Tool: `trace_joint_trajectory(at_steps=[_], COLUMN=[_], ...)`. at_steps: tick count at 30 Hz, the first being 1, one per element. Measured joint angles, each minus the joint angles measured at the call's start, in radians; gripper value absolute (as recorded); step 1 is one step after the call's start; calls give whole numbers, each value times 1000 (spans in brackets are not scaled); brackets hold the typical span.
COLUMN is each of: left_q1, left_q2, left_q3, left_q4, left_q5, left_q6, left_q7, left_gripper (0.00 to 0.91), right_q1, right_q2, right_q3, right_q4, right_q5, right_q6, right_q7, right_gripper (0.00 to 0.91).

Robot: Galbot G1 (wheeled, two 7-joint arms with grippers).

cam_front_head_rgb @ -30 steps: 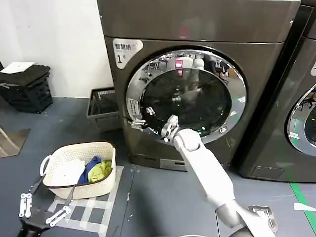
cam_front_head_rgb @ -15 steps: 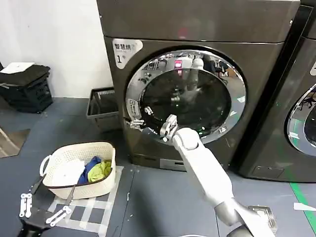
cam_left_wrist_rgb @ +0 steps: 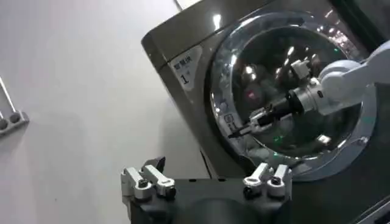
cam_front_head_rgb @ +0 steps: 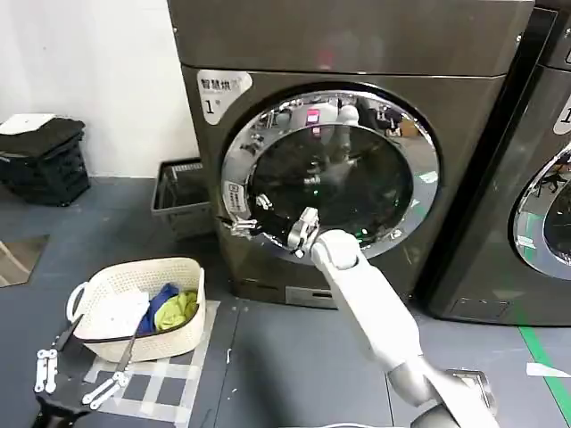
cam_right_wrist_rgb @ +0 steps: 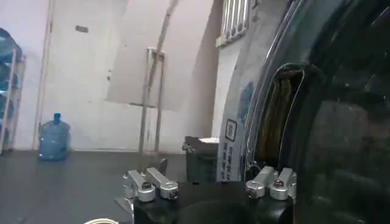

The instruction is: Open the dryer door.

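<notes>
I have the right pincer at the left edge of the dryer door, its tips at the latch side of the chrome rim. The left wrist view shows its fingers drawn close together at the rim; I cannot tell whether they pinch the rim or only touch it. The left pincer is parked low beside the laundry basket, spread and holding nothing.

Compared with half a second ago, the door's left edge stands slightly further out from the dryer, and the right pincer has shifted a little leftward with it. The right wrist view shows a handle recess in the door, beside the rim.

Count: two machines, the neighbouring machine to the right; one white basket; two dark crates by the wall.
</notes>
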Motion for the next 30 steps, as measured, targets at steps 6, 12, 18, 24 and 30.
trace_joint_trajectory(at_steps=[6, 12, 18, 24, 30], left_q1=[-6, -5, -3, -5, -10], left_q2=[4, 5, 4, 8, 15], left_q3=[1, 3, 3, 3, 8], left_q4=[8, 7, 1, -2, 2], left_q5=[-2, -2, -2, -2, -2], left_q6=[3, 3, 4, 7, 12], left_q7=[0, 0, 0, 0, 0], left_gripper=[907, 907, 907, 907, 907], right_q1=[-4, -6, -7, -8, -4], right_q2=[-37, -62, -88, -111, -134], right_q3=[-12, -15, -22, -11, -7], right_q4=[23, 25, 30, 22, 16], right_q5=[33, 46, 83, 152, 200], right_q6=[9, 47, 90, 109, 108], right_q7=[-55, -121, -208, -340, -444], right_gripper=[907, 907, 907, 907, 907])
